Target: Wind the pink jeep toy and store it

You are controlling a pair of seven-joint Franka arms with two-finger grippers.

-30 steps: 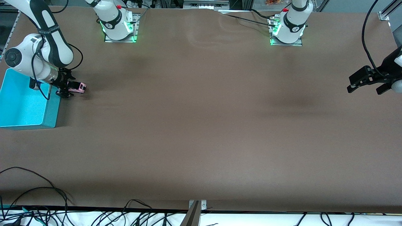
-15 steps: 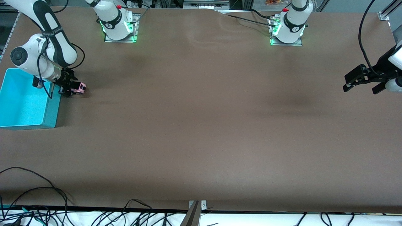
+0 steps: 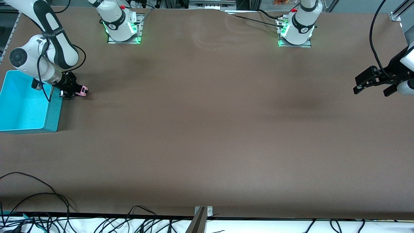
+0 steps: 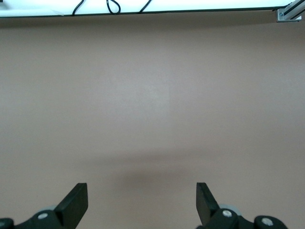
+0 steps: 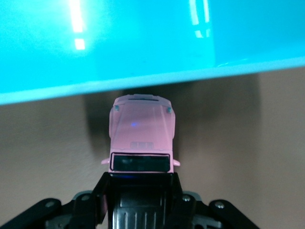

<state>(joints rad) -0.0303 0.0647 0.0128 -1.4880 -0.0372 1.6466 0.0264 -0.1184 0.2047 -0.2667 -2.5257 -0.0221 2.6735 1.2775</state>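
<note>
The pink jeep toy (image 3: 83, 91) (image 5: 142, 133) has a black roof and sits low at the table surface, right beside the turquoise bin (image 3: 53, 111). My right gripper (image 3: 73, 91) (image 5: 140, 200) is shut on the jeep's black roof end, one finger (image 5: 101, 196) on each side. The pink hood sticks out past the fingers toward the bin wall (image 5: 143, 52). Whether the wheels touch the table is hidden. My left gripper (image 3: 374, 87) (image 4: 142, 198) hangs open over bare table at the left arm's end, holding nothing.
The bin stands at the right arm's end of the table, with its open inside showing. Cables (image 3: 38, 207) trail along the table edge nearest the front camera. A metal bracket (image 3: 203, 212) sits at the middle of that edge.
My right gripper's fingers have closed onto the jeep, which stays beside the bin. The left gripper drifted slightly inward early on, then held still.
</note>
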